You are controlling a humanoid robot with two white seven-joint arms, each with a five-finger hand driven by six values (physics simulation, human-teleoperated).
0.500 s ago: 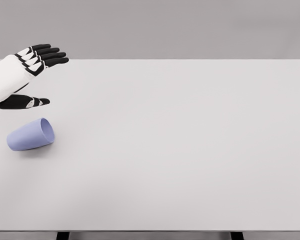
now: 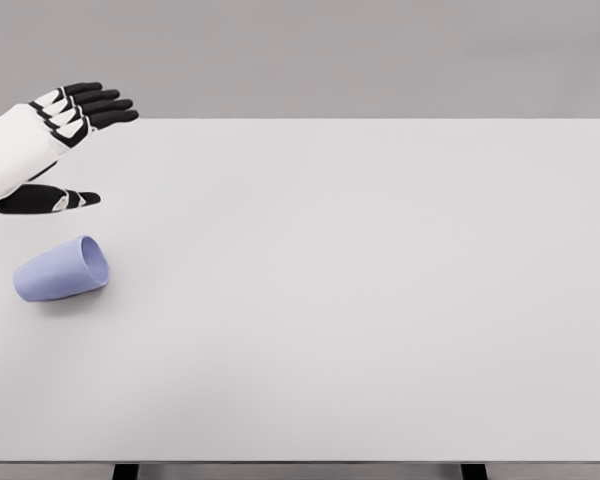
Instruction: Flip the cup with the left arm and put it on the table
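Lying on its side near the left edge of the desk [image 2: 360, 300], the pale lilac cup [image 2: 60, 270] has its open mouth turned toward the right and slightly toward the far edge, its closed base toward the left; it has not shifted at all against the picture from half a second ago. What has changed is small: the left robot hand [image 2: 55, 150] sits a touch higher than it did, a drift rather than a reach, so the approach to the cup seems not yet truly begun or to be only in its set-up. That robot hand hovers beyond and above the cup, well apart from it, with its four dark fingers [image 2: 100, 105] stretched out together toward the right and the thumb [image 2: 50, 200] held separately below them, spread and holding nothing. From this single high view it is hard to say how far above the desk the hand floats. For the task, everything remains to do: close on the cup's wall, lift, turn it upright, set it down. No right arm shows. Nothing else lies on the desk, so no object bars the way; the main awkwardness, I judge, is that the cup may roll when touched.
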